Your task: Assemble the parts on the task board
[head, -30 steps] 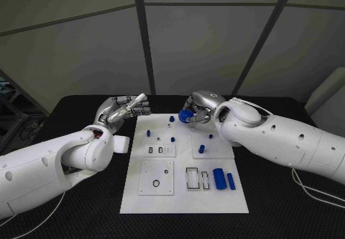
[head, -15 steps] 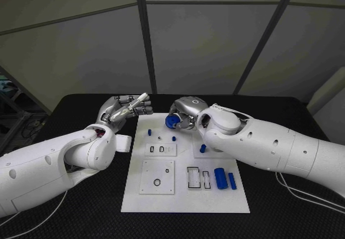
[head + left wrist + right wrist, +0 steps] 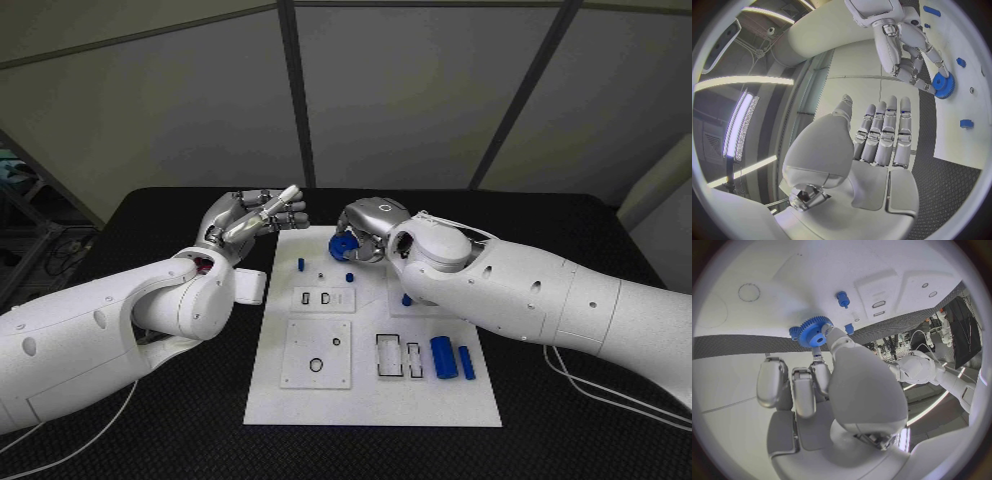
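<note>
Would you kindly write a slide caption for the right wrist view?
Right hand holds a blue gear in its fingers above the white board.

Over the far end of the task board (image 3: pixel 371 395), our right hand (image 3: pixel 364 232) hangs with a blue gear (image 3: pixel 343 246) pinched in its fingers, crowding the space above the small blue pegs (image 3: pixel 300 266) standing there. Our right forearm (image 3: pixel 490 290) lies across the board's right side, covering the route from that edge. Our left hand (image 3: pixel 254 218) hovers just off the board's far left corner, fingers straight and together, apart from the right hand, with a narrow gap between them. The near half of the board lies open to us from above; two blue cylinders (image 3: pixel 450 358) lie near its right edge.
</note>
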